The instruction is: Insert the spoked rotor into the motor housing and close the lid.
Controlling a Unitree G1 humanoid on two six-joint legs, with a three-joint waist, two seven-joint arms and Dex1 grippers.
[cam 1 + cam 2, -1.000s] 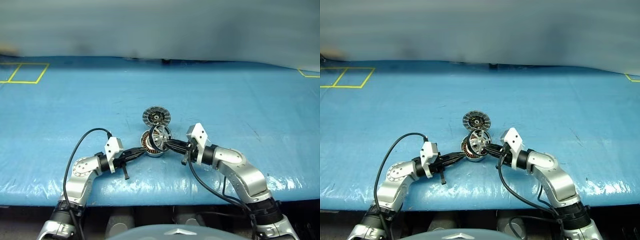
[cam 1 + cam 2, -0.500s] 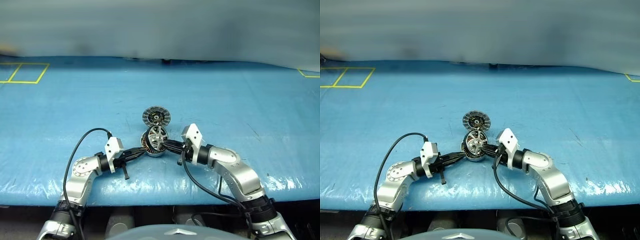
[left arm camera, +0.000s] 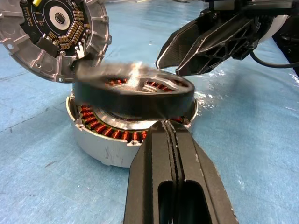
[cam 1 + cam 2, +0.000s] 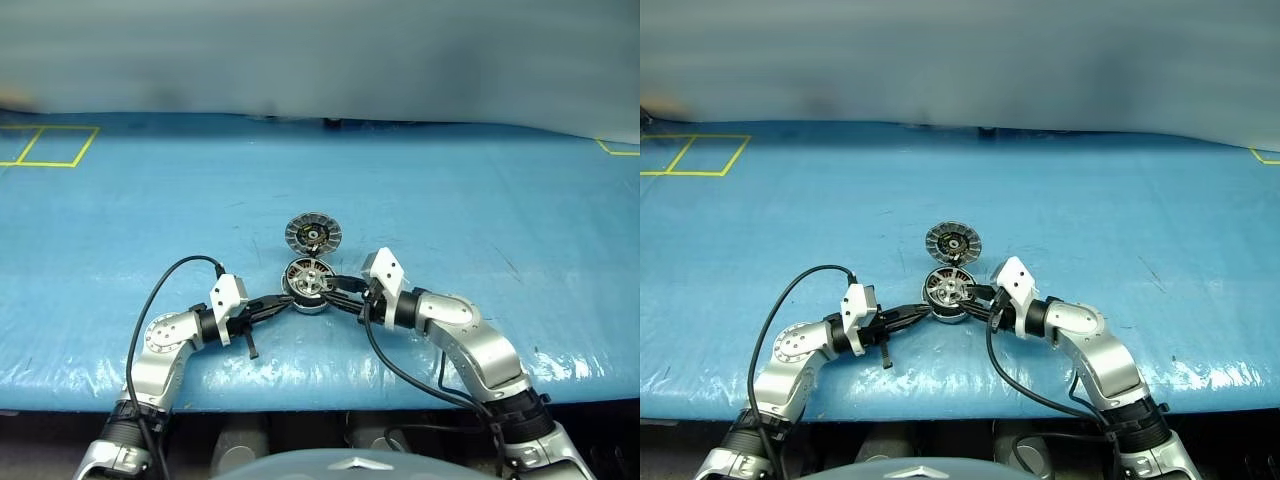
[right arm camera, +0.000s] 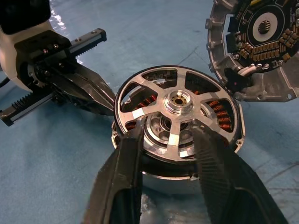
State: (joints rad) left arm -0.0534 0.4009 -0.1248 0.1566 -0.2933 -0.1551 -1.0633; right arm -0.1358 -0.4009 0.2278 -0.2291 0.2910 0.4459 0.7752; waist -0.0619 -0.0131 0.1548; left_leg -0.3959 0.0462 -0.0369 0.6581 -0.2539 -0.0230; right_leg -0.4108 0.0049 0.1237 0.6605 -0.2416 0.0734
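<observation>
Blue sheeting covers the table (image 4: 480,200). On it, in the left eye view, the housing (image 4: 308,300) sits near the front edge with the rotor (image 4: 309,275) on top of it, and the lid (image 4: 313,233) stands open just behind, its inner face up. The left gripper (image 4: 281,302) reaches in from the left, the right gripper (image 4: 342,288) from the right, both tips at the housing.

Left wrist view: the left gripper (image 3: 168,128) has its fingers pressed together, their tips against the housing (image 3: 105,147) wall just under the rotor (image 3: 133,98) rim. The rotor lies slightly tilted over the copper windings, not fully sunk in. The right gripper (image 3: 180,58) hangs beyond it, and the lid (image 3: 56,35) leans behind.

Right wrist view: the right gripper (image 5: 168,142) stands with fingers apart, one either side of the rotor's (image 5: 177,109) near rim, not pinching it. The silver hub and spokes face up, with windings showing between them. The lid (image 5: 254,46) rises beside the housing (image 5: 173,179); the left gripper (image 5: 105,98) touches the far side.
</observation>
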